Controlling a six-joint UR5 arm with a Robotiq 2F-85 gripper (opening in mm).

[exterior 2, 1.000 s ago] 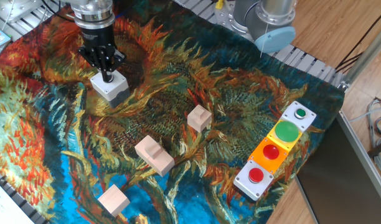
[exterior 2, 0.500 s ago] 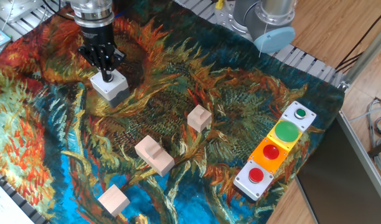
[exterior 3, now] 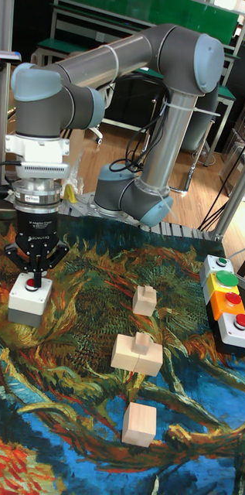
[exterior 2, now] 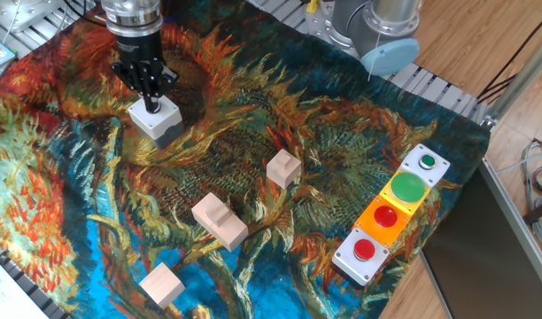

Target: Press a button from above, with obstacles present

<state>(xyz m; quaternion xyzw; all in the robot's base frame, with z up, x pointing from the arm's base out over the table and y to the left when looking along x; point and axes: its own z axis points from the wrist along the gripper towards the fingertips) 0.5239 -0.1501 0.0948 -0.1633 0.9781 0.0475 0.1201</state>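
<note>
The button (exterior 3: 32,285) is a small red disc on a light-grey box (exterior 2: 159,120) with a darker base, at the far left of the painted cloth. My gripper (exterior 2: 150,105) hangs straight down over it. Its fingers are shut into a single tip (exterior 3: 34,274), which sits right at the top of the button. In the fixed view the fingers hide the button. The obstacles are three pale wooden blocks: a small one (exterior 2: 283,167), a bigger one with a raised stub (exterior 2: 220,221), and one near the front edge (exterior 2: 161,284). All stand well to the right of and nearer than the box.
A joined row of boxes (exterior 2: 392,215) with green and red buttons lies at the cloth's right edge. The arm's base (exterior 2: 377,27) stands behind the table. The wooden blocks (exterior 3: 137,353) line up down the middle of the cloth.
The gripper has stayed at the same height over the button box. The box and blocks have not moved.
</note>
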